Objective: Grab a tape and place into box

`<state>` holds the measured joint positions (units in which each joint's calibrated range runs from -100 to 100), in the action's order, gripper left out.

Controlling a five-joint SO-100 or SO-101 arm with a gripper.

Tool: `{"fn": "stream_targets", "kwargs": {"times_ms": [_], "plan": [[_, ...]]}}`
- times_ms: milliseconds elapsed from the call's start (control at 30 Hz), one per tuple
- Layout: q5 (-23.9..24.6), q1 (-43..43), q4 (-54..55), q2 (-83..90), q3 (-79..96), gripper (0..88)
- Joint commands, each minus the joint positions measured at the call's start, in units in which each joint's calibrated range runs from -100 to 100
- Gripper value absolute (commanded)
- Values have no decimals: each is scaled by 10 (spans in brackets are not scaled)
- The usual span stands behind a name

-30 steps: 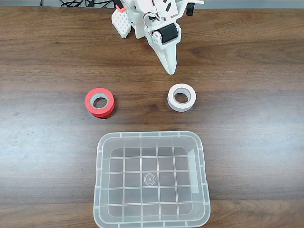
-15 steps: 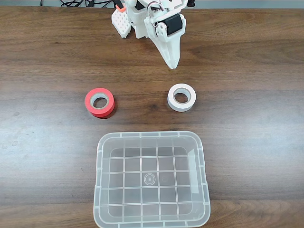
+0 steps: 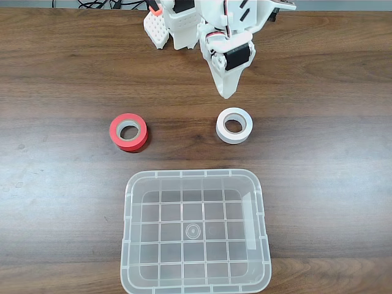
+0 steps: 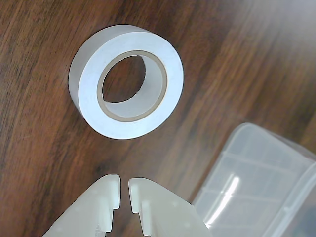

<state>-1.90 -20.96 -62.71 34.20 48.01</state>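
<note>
Early in the job, by the look of things: nothing picked up, nothing delivered. White tape lying flat on the brown wooden surface, hollow core up, somewhat right of the middle and nearer the far edge than the near one in the fixed view. Box standing at the near edge, centred, rim up, grid bottom bare, well apart from the tape with a strip of bare wood between. Red roll off to the left in the same view, level with the tape, untouched. Fingers reaching out from the far edge, tips pointing down toward the tape and stopping just short of it, no contact visible. In the wrist view, same story: fingers pressed nearly together with only a thin slit between, gripping nothing, tape lying just ahead of the tips on the wood, a corner of the box beyond at lower right. Judged from this: approach under way, grasp not yet begun. Left to do, likely everything that counts: spreading wide enough to take the roll, dropping over the rim or through the core, clamping, lifting, carrying across toward the near edge, letting go above the box. Main risk, as a guess: coming down while so narrowly parted and nudging the roll away instead of straddling it.
</note>
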Motion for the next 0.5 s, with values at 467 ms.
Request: {"fn": "stream_targets", "kwargs": {"times_ms": [467], "plan": [[20,-2,-44,-275,-196,97]]}}
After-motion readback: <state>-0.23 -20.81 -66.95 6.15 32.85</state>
